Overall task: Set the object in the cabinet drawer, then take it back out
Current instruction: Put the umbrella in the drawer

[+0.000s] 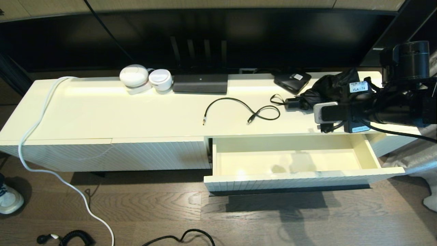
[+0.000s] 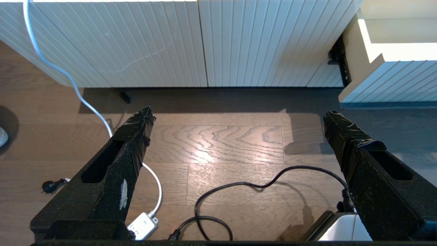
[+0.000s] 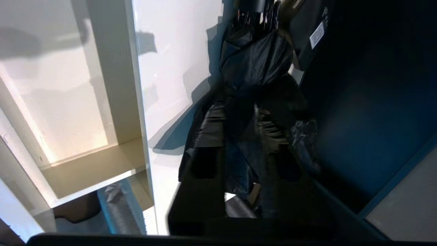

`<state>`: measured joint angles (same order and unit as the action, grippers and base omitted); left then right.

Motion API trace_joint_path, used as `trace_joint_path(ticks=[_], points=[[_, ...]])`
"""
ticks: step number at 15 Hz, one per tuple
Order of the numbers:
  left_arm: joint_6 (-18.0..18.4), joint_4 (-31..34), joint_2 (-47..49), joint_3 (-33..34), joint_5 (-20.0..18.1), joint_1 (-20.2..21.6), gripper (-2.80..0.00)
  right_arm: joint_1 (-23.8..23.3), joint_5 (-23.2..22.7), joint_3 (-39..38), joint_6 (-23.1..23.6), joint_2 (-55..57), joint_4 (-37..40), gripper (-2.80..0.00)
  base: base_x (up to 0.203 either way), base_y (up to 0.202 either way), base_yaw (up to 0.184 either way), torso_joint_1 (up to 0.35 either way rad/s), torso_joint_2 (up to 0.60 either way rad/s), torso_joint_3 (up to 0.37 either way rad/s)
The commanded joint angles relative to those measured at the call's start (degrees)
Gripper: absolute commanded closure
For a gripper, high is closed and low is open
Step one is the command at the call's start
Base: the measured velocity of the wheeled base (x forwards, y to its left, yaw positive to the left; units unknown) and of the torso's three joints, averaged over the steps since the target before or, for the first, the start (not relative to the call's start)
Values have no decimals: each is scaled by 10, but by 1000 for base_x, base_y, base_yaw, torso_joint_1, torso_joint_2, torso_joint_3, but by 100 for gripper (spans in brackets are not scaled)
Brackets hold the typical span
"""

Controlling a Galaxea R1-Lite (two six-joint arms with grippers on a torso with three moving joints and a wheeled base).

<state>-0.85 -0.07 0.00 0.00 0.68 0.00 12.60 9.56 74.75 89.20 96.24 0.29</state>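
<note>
The cabinet drawer (image 1: 300, 179) is pulled out at the right, and its cream inside (image 1: 290, 160) holds nothing. Its handle is out of sight. A folded black umbrella (image 1: 329, 87) lies at the right end of the cabinet top (image 1: 136, 112), its handle (image 1: 293, 103) pointing left. My right gripper (image 3: 239, 114) is shut on the umbrella's fabric body (image 3: 254, 58), one finger on each side. The open drawer (image 3: 68, 102) shows beside it. My left gripper (image 2: 239, 116) hangs open over the wooden floor in front of the closed ribbed front (image 2: 170, 41), holding nothing.
On the cabinet top lie a black cable (image 1: 245, 111), a flat black box (image 1: 292, 82), a dark bar-shaped device (image 1: 200, 83) and two white round devices (image 1: 145, 78). A white cord (image 1: 34, 136) hangs down to the floor. Black cables (image 2: 239, 191) lie on the floor.
</note>
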Motion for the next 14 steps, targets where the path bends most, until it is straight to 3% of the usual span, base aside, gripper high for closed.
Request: trace_joint_path(ticks=[1, 7, 14], points=[[0, 0, 0, 0, 0, 0, -280, -13, 2, 12, -1, 13, 4, -280, 0, 0, 0, 0, 0, 0], [0, 0, 0, 0, 0, 0, -280, -24, 8, 66, -17, 61, 32, -280, 0, 0, 0, 0, 0, 0], [0, 0, 0, 0, 0, 0, -280, -26, 3, 197, -44, 162, 36, -280, 0, 0, 0, 0, 0, 0]])
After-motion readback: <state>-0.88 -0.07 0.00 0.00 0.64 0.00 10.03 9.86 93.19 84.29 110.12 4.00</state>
